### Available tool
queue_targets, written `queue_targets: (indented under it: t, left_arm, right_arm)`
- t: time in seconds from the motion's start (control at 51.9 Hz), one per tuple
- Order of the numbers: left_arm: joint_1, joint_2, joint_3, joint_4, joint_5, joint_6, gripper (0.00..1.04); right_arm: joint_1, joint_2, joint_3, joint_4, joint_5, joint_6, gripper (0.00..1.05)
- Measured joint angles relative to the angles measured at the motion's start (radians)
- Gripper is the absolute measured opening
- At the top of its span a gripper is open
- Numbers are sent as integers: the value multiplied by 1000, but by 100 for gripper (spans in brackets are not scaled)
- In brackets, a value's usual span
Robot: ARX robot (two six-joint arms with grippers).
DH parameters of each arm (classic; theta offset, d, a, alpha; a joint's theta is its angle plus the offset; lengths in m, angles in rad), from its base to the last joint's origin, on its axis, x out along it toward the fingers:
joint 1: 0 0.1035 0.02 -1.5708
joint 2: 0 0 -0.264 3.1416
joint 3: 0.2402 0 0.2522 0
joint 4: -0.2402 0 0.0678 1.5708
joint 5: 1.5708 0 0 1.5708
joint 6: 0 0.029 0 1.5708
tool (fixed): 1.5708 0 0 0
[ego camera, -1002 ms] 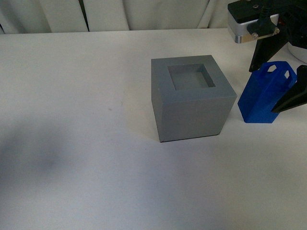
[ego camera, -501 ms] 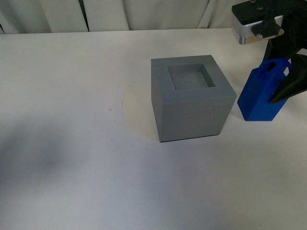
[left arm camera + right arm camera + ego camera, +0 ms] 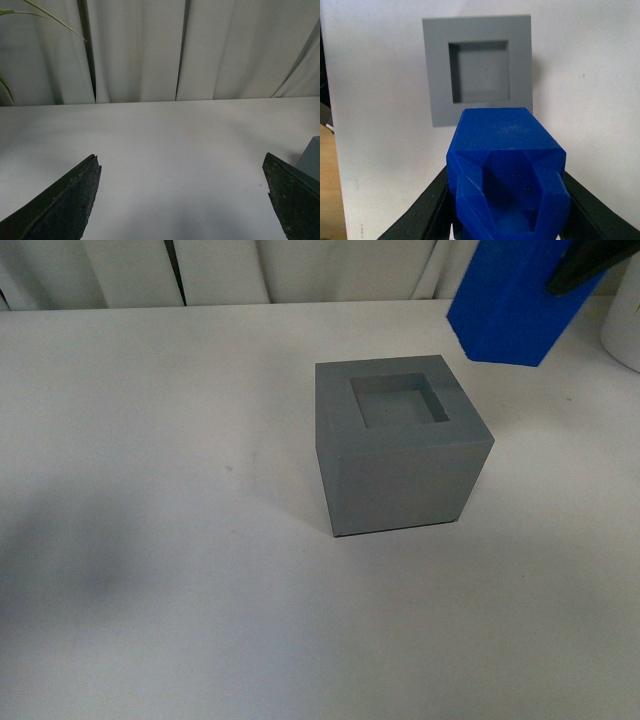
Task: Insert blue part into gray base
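The gray base (image 3: 400, 450) stands on the white table, its square recess (image 3: 400, 402) open upward. It also shows in the right wrist view (image 3: 479, 70), seen from above. The blue part (image 3: 510, 300) hangs in the air at the top right of the front view, up and to the right of the base. My right gripper (image 3: 507, 200) is shut on the blue part (image 3: 507, 170) near its handle end; one black finger (image 3: 585, 265) shows in the front view. My left gripper (image 3: 182, 200) is open and empty above bare table, with a corner of the gray base (image 3: 311, 162) beside one finger.
White curtains (image 3: 150, 50) hang behind the table's far edge. A white object (image 3: 625, 330) stands at the far right. A plant leaf (image 3: 45, 15) shows near the curtains. The table's side edge and a wooden floor (image 3: 330, 190) show in the right wrist view.
My right gripper closed on the blue part beside the base and has lifted it off the table, up toward the top of the front view. The gray base has not moved.
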Motion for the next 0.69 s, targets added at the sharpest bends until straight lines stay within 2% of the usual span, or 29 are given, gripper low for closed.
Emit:
queue_targets:
  t: [0.154, 0.289, 0.694]
  left_arm:
    - [0, 0, 0, 0, 0, 0, 99]
    - [0, 0, 0, 0, 0, 0, 99]
    - [0, 0, 0, 0, 0, 0, 99]
  right_arm:
    - [75, 1, 9, -4, -10, 14, 46]
    - [107, 12, 9, 3, -10, 20, 46]
    - [127, 64, 9, 24, 24, 26, 46]
